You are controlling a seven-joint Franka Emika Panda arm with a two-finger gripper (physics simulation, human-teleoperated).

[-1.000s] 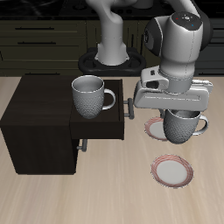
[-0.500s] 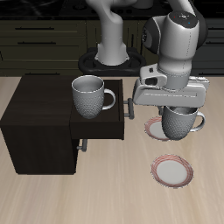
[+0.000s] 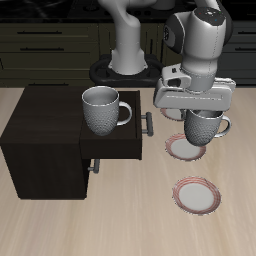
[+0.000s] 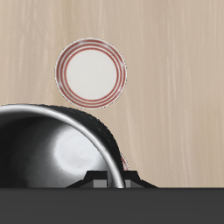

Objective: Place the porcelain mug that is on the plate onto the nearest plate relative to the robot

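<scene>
From the exterior view, the gripper (image 3: 204,112) clasps the porcelain mug (image 3: 205,129), now lifted clear above the plate (image 3: 184,150) it sat on earlier. In the wrist view, the mug's dark inside (image 4: 52,149) looms large, another saucer (image 4: 91,73) lying beyond.

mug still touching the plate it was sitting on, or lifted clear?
Apart. The exterior view shows the porcelain mug hanging from the gripper, with the plate's white centre visible below the mug's base.
</scene>
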